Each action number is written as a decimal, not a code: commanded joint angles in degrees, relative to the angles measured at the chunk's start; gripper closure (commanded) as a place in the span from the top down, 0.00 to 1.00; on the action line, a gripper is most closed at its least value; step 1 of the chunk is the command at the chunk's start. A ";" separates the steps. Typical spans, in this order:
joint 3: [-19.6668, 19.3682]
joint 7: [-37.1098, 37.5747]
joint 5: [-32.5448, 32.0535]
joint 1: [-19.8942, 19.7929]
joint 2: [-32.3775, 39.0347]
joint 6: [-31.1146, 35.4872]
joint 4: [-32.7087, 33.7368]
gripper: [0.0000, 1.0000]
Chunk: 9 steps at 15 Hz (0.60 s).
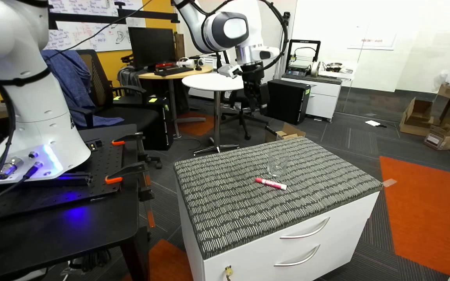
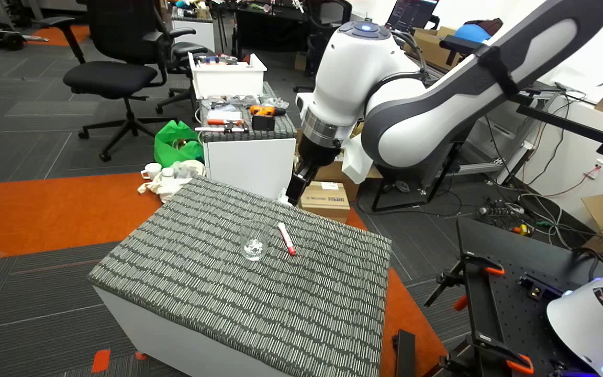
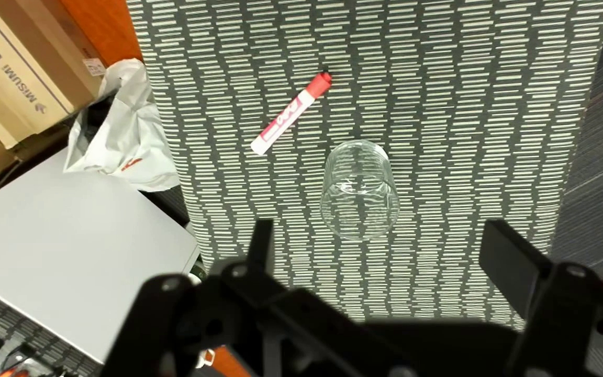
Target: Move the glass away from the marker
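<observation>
The clear glass stands upright on the grey ribbed mat and is faint in both exterior views. The red-pink marker with a whitish end lies beside it, a small gap apart; it also shows in an exterior view. In the wrist view the glass is near the middle and the marker lies above and left of it. My gripper is open and empty, its fingers wide apart. In both exterior views the gripper hangs above the mat's level, touching neither thing.
The mat tops a white drawer cabinet. A white plastic bag and a cardboard box are past the mat's edge. A second cabinet with tools adjoins. The black robot table with clamps stands apart.
</observation>
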 commanded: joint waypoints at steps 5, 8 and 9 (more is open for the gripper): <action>0.95 -11.33 3.33 -1.89 11.70 -0.10 11.20 1.00; 2.47 -15.04 4.53 -3.15 15.52 -0.80 15.23 1.00; 3.27 -16.26 5.30 -3.67 17.15 -0.83 16.89 1.00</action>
